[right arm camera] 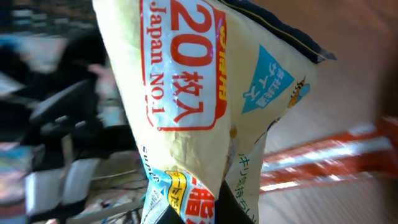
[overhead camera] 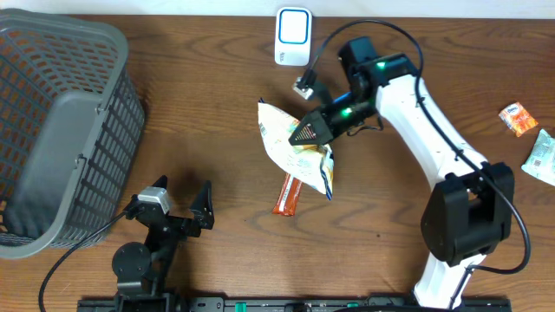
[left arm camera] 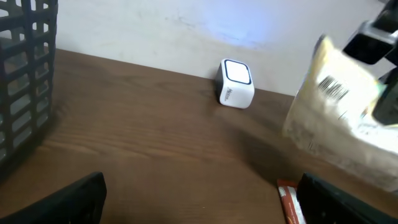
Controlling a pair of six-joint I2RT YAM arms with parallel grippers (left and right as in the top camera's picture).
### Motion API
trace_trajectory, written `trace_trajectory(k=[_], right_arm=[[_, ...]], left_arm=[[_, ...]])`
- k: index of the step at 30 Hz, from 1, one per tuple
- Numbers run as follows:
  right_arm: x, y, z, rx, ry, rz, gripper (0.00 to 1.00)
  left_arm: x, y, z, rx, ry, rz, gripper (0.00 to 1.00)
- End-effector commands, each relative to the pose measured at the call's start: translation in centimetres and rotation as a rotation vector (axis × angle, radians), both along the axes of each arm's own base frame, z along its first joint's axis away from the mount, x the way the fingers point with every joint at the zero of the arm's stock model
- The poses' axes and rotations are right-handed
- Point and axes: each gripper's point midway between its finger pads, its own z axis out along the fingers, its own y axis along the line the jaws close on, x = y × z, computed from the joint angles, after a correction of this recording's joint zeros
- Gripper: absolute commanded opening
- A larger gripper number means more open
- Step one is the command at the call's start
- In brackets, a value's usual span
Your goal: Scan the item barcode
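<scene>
My right gripper (overhead camera: 305, 132) is shut on a cream snack bag (overhead camera: 290, 143) and holds it above the middle of the table. In the right wrist view the bag (right arm camera: 199, 93) fills the frame, pinched at the bottom by the gripper (right arm camera: 214, 211). In the left wrist view the bag (left arm camera: 339, 112) shows a barcode (left arm camera: 333, 90) on the side facing that camera. The white scanner (overhead camera: 293, 36) stands at the back edge, also seen as a small white box (left arm camera: 235, 84) left of the bag. My left gripper (overhead camera: 184, 195) rests open near the front, empty (left arm camera: 199, 199).
A grey basket (overhead camera: 61, 130) fills the left side. An orange bar (overhead camera: 289, 192) lies on the table under the bag. At the far right edge lie an orange packet (overhead camera: 518, 119) and a pale packet (overhead camera: 542, 158).
</scene>
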Motion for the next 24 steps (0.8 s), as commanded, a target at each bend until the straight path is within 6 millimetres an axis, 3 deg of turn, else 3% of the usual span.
trace_trajectory(k=[1, 3, 9, 15, 24], right_arm=[[-0.9, 1.3, 4.5, 0.322, 0.044, 0.045, 0.02], [-1.1, 1.2, 5.5, 0.375, 0.053, 0.047, 0.01], [-2.1, 0.8, 5.1, 0.432, -0.209, 0.184, 0.01], [-3.4, 0.7, 6.8, 0.587, -0.423, 0.274, 0.01], [-3.4, 1.2, 8.8, 0.701, -0.453, 0.242, 0.01]], left_arm=[[0.0, -0.1, -1.5, -0.001, 0.035, -0.011, 0.98], [0.0, -0.1, -1.5, -0.001, 0.035, -0.011, 0.98], [0.0, -0.1, -1.5, -0.001, 0.035, -0.011, 0.98], [0.0, -0.1, -1.5, -0.001, 0.035, -0.011, 0.98], [0.0, -0.1, -1.5, -0.001, 0.035, -0.011, 0.98]])
